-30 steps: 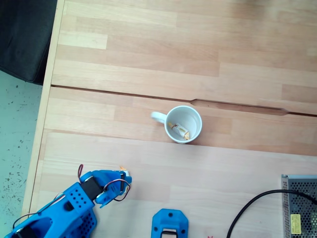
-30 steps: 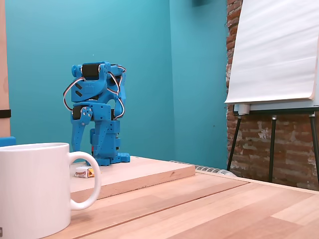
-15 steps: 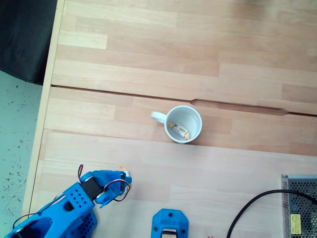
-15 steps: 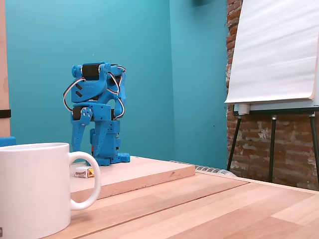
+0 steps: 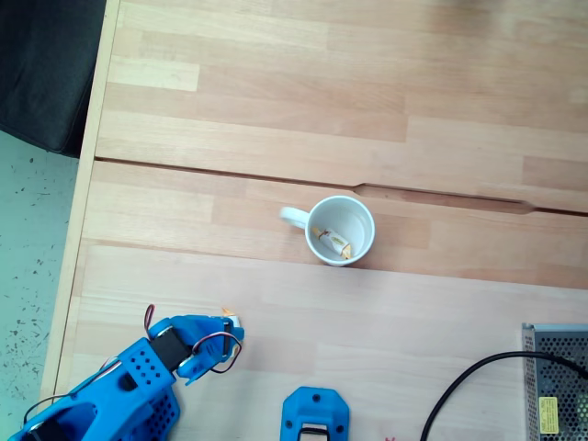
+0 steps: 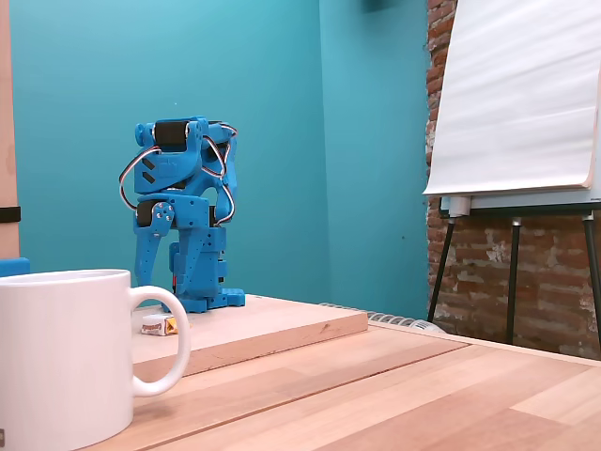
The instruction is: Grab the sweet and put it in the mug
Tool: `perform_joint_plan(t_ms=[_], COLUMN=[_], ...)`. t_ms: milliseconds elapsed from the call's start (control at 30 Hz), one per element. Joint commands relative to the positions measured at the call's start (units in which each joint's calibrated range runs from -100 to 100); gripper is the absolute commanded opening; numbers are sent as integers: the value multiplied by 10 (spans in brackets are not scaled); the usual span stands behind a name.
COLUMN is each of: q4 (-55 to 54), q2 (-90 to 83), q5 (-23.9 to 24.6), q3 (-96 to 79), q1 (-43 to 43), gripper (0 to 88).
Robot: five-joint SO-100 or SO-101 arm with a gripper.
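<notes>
In the fixed view from above, the white mug stood near the centre of the wooden table, its looped handle pointing toward 9 o'clock. One sweet lay inside the mug on the white bottom, its yellow-orange twisted ends aligned roughly from 10 to 4 o'clock. A second sweet lay on the table at about 7 o'clock from the mug, well apart from it and just beside the tip of the blue arm. The gripper pointed toward 2 o'clock; whether its jaws were apart or closed could not be told, and nothing was seen held between them. A blue base part sat at the lower edge, and a black cable ran to a grey metal box at 4 o'clock.

In the fixed view from table level, the mug filled the lower left corner. Behind it the arm stood folded on a raised wooden board, with the second sweet lying on that board near the foot of the arm. A flip chart stood before a brick wall at 3 o'clock.
</notes>
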State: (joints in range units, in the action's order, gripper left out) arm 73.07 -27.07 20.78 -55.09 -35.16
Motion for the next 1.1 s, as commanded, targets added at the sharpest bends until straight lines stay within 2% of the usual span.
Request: perform_joint_plan(t_ms=[0,1067], q4=[-3,-4], q2=[-4,-11], q5=[2,-3], q3=[1,22], q1=[-4,-4], gripper=[194,193])
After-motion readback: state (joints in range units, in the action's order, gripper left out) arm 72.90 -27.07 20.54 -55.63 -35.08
